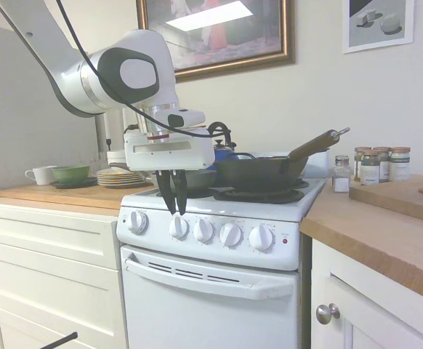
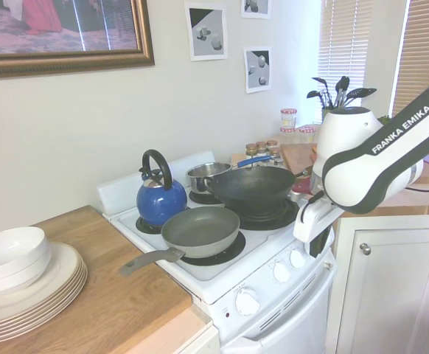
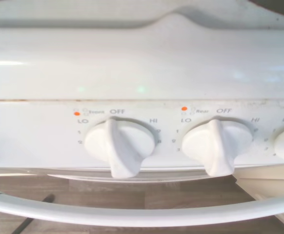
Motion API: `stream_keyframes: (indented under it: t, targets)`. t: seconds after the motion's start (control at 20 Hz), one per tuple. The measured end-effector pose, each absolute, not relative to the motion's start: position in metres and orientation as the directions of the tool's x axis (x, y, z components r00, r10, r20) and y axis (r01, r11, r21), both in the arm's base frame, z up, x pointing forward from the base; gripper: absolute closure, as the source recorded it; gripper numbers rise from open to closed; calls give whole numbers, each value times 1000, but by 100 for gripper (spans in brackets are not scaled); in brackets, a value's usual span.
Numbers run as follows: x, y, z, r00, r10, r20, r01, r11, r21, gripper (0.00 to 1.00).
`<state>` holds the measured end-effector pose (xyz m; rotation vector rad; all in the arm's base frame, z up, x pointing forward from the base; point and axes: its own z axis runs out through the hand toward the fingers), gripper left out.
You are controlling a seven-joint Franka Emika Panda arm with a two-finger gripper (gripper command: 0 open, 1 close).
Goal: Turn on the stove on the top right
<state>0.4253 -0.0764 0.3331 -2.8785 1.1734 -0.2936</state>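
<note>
Two white knobs [image 3: 118, 146] [image 3: 215, 145] sit side by side on the stove [image 3: 142, 68] panel, both pointers at OFF; the oven-door handle [image 3: 142, 210] curves nearby.

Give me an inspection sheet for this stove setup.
Surface: wooden counter on both sides of the stove.
Job's things: stove; the two knobs in the wrist view point to OFF.
Clutter: wok, pan, kettle, pot, plates, spice jars.
Gripper: fingers close together, pointing down just above the knob row, holding nothing.
Cables: a black one along the robot arm.
Surroundings: framed picture, cabinets.
</note>
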Motion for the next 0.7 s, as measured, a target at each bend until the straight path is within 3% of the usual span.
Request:
stream_keyframes:
  t: [0.7]
  targets:
    - [413,-74,337,693,-701,169,-696,-711,-97,0]
